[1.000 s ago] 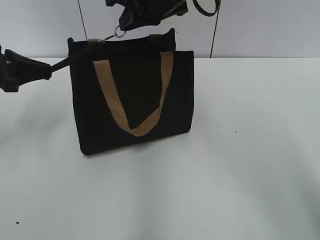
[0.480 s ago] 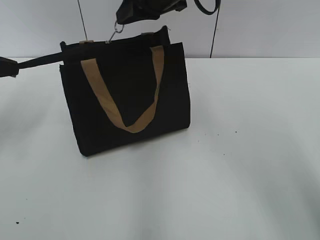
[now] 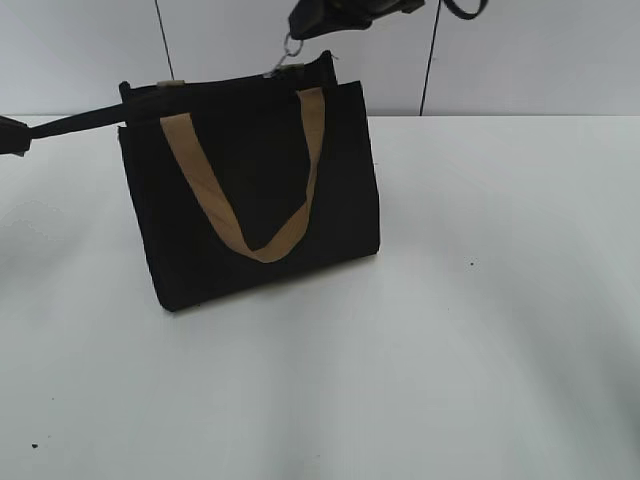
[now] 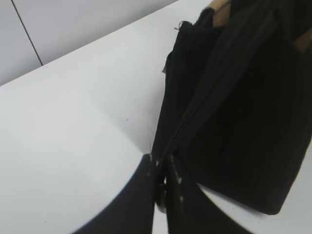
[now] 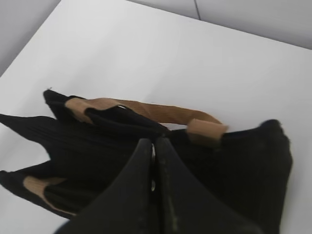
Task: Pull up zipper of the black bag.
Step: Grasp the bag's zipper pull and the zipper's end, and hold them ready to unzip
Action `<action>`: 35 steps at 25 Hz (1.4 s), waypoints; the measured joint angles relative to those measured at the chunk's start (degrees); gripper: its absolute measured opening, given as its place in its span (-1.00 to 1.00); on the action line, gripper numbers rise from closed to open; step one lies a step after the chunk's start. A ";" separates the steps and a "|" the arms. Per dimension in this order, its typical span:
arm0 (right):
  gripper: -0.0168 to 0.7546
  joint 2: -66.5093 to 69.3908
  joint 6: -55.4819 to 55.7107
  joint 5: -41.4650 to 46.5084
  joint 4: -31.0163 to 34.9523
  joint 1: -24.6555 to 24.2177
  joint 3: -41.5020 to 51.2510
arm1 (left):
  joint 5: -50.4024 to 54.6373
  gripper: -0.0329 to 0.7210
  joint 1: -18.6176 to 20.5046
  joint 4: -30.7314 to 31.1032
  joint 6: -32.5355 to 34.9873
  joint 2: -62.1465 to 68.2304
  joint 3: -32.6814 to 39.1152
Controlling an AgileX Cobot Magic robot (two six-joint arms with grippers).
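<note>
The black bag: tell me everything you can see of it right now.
The black bag is a boxy, dark fabric tote standing upright on the white table, tilted slightly. A tan webbing handle hangs in a loop down its front; a second shows in the right wrist view. The zipper runs along the top, its silvery ring pull near the right end, held by the right gripper. The left gripper, jaws shut, pinches a black tail at the bag's left end, pulled taut.

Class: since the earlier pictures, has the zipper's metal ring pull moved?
Yes. The ring pull has travelled rightward along the black bag top, nearing the right wall seam.
</note>
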 joint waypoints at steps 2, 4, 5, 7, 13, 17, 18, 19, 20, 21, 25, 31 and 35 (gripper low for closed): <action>-0.99 0.00 -0.29 1.07 -0.40 -1.75 0.00 | 0.07 -0.83 0.00 0.00 0.00 -0.11 0.00; -0.99 -0.13 -0.62 1.75 -1.17 -2.72 0.00 | 0.32 -0.83 0.06 -0.17 0.00 -0.11 0.00; -0.99 -0.13 -0.77 2.07 -1.49 -3.05 0.00 | 0.45 -0.83 0.06 -0.22 0.00 -0.11 0.00; -0.99 -0.17 -0.93 2.45 -2.28 -3.16 0.00 | 0.61 -0.83 0.06 -0.40 -0.01 -0.11 0.00; -0.99 -0.23 -1.06 2.74 -8.47 -3.16 0.00 | 1.14 -0.83 0.06 -0.44 -0.11 -0.11 0.00; -0.99 -0.23 -0.94 2.79 -9.80 -3.16 0.00 | 1.23 -0.83 0.06 -0.51 -0.16 -0.11 0.00; -0.99 -0.23 -0.89 2.79 -9.94 -3.16 0.00 | 1.23 -0.83 0.06 -0.56 -0.16 -0.11 0.00; -0.99 -0.23 -0.82 2.79 -10.00 -3.16 0.00 | 1.25 -0.83 0.06 -0.60 -0.16 -0.11 0.00; -0.99 -0.23 -0.82 2.79 -10.14 -3.16 0.00 | 1.38 -0.83 0.06 -0.60 -0.16 -0.11 0.00; -0.99 -0.23 -0.82 2.79 -10.18 -3.16 0.00 | 1.42 -0.83 0.06 -0.60 -0.16 -0.11 0.00; -0.99 -0.23 -0.76 2.79 -10.66 -3.16 0.00 | 1.78 -0.83 0.06 -0.61 -0.16 -0.11 0.00; -0.93 -0.23 -1.36 2.79 -10.52 -3.16 0.00 | 1.99 -0.83 0.06 -0.67 -0.16 -0.11 0.00; -0.28 -0.35 -3.89 2.79 -8.92 -3.68 0.00 | 1.99 -0.83 0.13 -0.67 -0.16 -0.11 0.00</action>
